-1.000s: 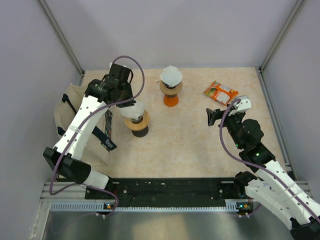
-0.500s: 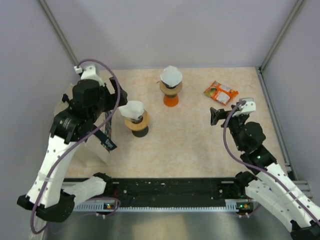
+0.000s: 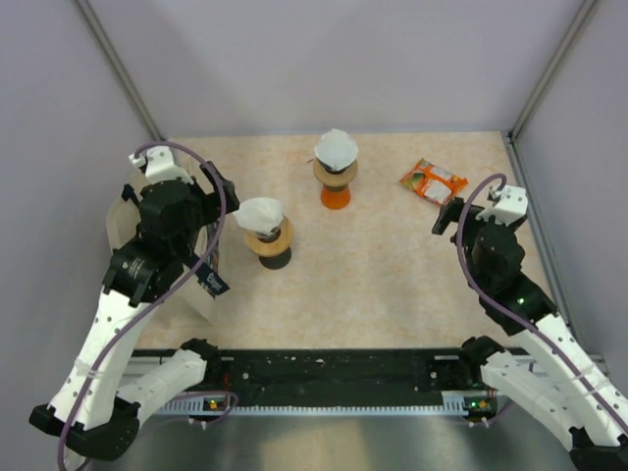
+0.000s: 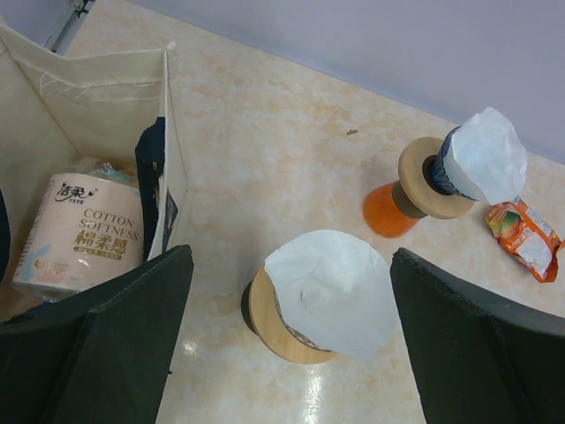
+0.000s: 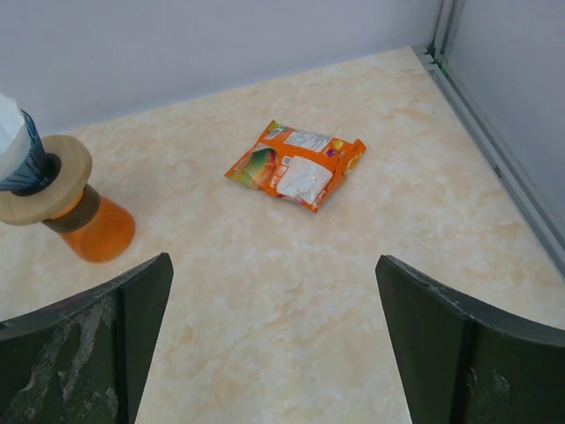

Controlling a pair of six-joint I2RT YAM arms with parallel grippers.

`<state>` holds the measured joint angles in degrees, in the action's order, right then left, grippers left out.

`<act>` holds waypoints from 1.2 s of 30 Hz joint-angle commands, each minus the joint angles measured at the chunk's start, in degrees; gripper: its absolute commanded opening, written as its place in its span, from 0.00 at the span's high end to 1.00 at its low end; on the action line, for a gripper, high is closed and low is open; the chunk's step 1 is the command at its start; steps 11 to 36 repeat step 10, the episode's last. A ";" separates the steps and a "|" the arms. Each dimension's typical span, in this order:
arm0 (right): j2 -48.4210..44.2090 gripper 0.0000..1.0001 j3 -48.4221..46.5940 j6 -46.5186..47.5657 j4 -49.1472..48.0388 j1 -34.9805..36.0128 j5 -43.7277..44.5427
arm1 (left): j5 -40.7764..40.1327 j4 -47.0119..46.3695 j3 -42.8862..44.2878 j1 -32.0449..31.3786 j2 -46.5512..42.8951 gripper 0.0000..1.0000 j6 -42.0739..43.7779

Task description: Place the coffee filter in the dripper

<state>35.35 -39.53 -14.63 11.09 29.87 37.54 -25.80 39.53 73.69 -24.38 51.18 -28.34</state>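
Filter (image 4: 331, 287) sits in the dripper (image 4: 269, 320), a little lopsided (its edge overhangs one side), so a brush from the left claw (image 4: 291, 265), hanging wide open and empty near it, could tip it onto the surface (image 3: 392, 265). Right claw (image 5: 274, 261), also open and empty, is well right of the dripper. Behind the dripper stands an orange dripper (image 3: 336, 192); left, a cloth bag (image 4: 106, 97) with tissue roll (image 4: 84, 234), neither in the way.

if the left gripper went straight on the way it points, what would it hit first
Most likely the back wall, passing above the filter on the near dripper, which sits centred ahead of and below the open left gripper. Depth is unclear from this view.
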 commanded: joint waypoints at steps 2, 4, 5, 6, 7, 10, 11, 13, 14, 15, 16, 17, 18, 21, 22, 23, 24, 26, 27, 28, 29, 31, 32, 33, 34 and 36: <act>3.40 0.01 -11.78 -1.37 15.79 0.19 -1.40 | -1.27 -5.95 -1.71 -0.14 -0.64 0.01 0.74; 3.50 0.01 -12.77 -0.31 17.21 0.19 -4.22 | -0.83 -6.48 -2.32 -0.14 -0.99 0.01 0.83; 2.97 0.01 -12.42 -0.74 17.12 0.19 -4.32 | -0.65 -6.74 -2.50 -0.14 -1.17 0.01 0.74; 2.44 0.01 -11.81 -1.70 16.51 0.19 -3.71 | -0.57 -7.01 -2.76 -0.14 -1.34 0.01 0.83; 2.00 0.01 -11.36 -2.15 16.24 0.28 -3.35 | -0.39 -7.01 -2.85 -0.14 -1.52 0.01 0.83; 1.39 0.01 -11.36 -2.68 15.37 0.28 -2.64 | -0.04 -6.66 -2.85 -0.14 -1.78 0.01 1.00; 1.39 0.01 -11.36 -2.68 15.37 0.28 -2.64 | -0.04 -6.66 -2.85 -0.14 -1.78 0.01 1.00; 1.39 0.01 -11.36 -2.68 15.37 0.28 -2.64 | -0.04 -6.66 -2.85 -0.14 -1.78 0.01 1.00; 1.39 0.01 -11.36 -2.68 15.37 0.28 -2.64 | -0.04 -6.66 -2.85 -0.14 -1.78 0.01 1.00; 1.39 0.01 -11.36 -2.68 15.37 0.28 -2.64 | -0.04 -6.66 -2.85 -0.14 -1.78 0.01 1.00; 1.39 0.01 -11.36 -2.68 15.37 0.28 -2.64 | -0.04 -6.66 -2.85 -0.14 -1.78 0.01 1.00; 1.39 0.01 -11.36 -2.68 15.37 0.28 -2.64 | -0.04 -6.66 -2.85 -0.14 -1.78 0.01 1.00; 1.39 0.01 -11.36 -2.68 15.37 0.28 -2.64 | -0.04 -6.66 -2.85 -0.14 -1.78 0.01 1.00; 1.39 0.01 -11.36 -2.68 15.37 0.28 -2.64 | -0.04 -6.66 -2.85 -0.14 -1.78 0.01 1.00; 1.39 0.01 -11.36 -2.68 15.37 0.28 -2.64 | -0.04 -6.66 -2.85 -0.14 -1.78 0.01 1.00; 1.39 0.01 -11.36 -2.68 15.37 0.28 -2.64 | -0.04 -6.66 -2.85 -0.14 -1.78 0.01 1.00; 1.39 0.01 -11.36 -2.68 15.37 0.28 -2.64 | -0.04 -6.66 -2.85 -0.14 -1.78 0.01 1.00; 1.39 0.01 -11.36 -2.68 15.37 0.28 -2.64 | -0.04 -6.66 -2.85 -0.14 -1.78 0.01 1.00; 1.39 0.01 -11.36 -2.68 15.37 0.28 -2.64 | -0.04 -6.66 -2.85 -0.14 -1.78 0.01 1.00; 1.39 0.01 -11.36 -2.68 15.37 0.28 -2.64 | -0.04 -6.66 -2.85 -0.14 -1.78 0.01 1.00; 1.39 0.01 -11.36 -2.68 15.37 0.28 -2.64 | -0.04 -6.66 -2.85 -0.14 -1.78 0.01 1.00; 1.39 0.01 -11.36 -2.68 15.37 0.28 -2.64 | -0.04 -6.66 -2.85 -0.14 -1.78 0.01 1.00; 1.39 0.01 -11.36 -2.68 15.37 0.28 -2.64 | -0.04 -6.66 -2.85 -0.14 -1.78 0.01 1.00; 1.39 0.01 -11.36 -2.68 15.37 0.28 -2.64 | -0.04 -6.66 -2.85 -0.14 -1.78 0.01 1.00; 1.39 0.01 -11.36 -2.68 15.37 0.28 -2.64 | -0.04 -6.66 -2.85 -0.14 -1.78 0.01 1.00; 1.39 0.01 -11.36 -2.68 15.37 0.28 -2.64 | -0.04 -6.66 -2.85 -0.14 -1.78 0.01 1.00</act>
